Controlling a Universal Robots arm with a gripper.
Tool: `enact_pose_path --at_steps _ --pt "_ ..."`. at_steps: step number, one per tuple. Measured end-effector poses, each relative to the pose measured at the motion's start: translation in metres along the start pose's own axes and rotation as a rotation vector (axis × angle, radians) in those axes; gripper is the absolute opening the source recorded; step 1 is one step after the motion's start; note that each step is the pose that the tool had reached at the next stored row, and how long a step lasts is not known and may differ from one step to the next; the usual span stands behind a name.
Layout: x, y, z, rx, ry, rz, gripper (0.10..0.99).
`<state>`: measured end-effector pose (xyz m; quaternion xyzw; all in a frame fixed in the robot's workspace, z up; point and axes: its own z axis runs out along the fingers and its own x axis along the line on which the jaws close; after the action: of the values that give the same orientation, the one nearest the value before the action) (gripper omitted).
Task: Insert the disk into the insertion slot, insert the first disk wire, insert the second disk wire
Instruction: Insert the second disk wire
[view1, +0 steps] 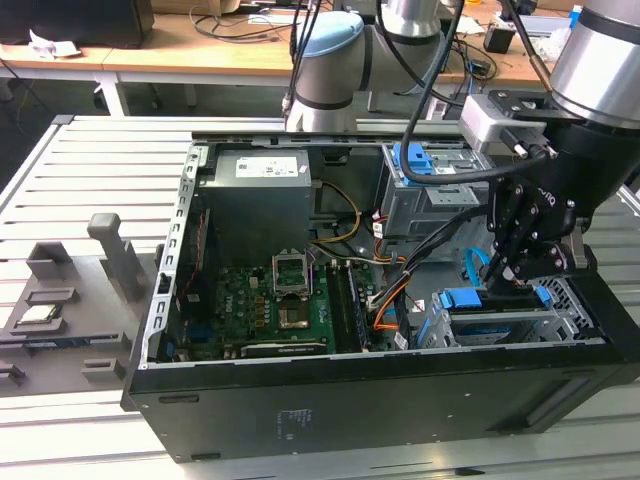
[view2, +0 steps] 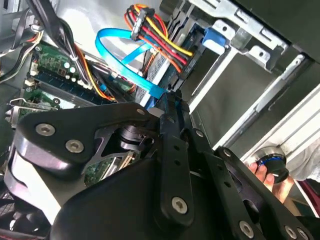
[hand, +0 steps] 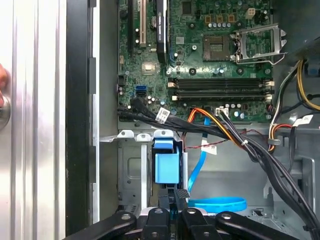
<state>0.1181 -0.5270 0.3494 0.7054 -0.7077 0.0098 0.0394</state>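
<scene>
The disk (view1: 468, 299), silver in a bright blue carrier (hand: 166, 167), lies inside the insertion slot (view1: 520, 326), the low perforated metal cage at the case's corner on the exterior view's right. My gripper (view1: 512, 272) hangs just above the cage at the disk's end. Its fingers (hand: 176, 196) are pressed together. The second disk wire (view2: 122, 47), a flat light-blue cable, loops (hand: 216, 203) and ends at my fingertips (view2: 167, 100), which seem shut on its plug. A red, yellow and black wire bundle (view2: 157, 32) with a dark plug reaches the disk's end; I cannot tell whether it is seated.
The open case holds a green motherboard (view1: 265, 305), a power supply (view1: 258, 190) and a taller grey bay with a blue latch (view1: 420, 165). Black and orange cables (hand: 220, 127) cross beside the cage. A person's fingers (view2: 267, 175) rest on a round button outside the case.
</scene>
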Motion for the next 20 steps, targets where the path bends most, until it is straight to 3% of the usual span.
enact_pose_path --at_steps 7,14,20 --pt "-0.0001 -0.0056 0.0015 0.000 -0.0021 0.000 0.161" --pt "-0.0004 -0.0065 0.0037 0.000 -0.0235 -0.001 0.161" --pt "-0.0004 -0.0073 0.0052 0.000 -0.0262 -0.001 0.161"
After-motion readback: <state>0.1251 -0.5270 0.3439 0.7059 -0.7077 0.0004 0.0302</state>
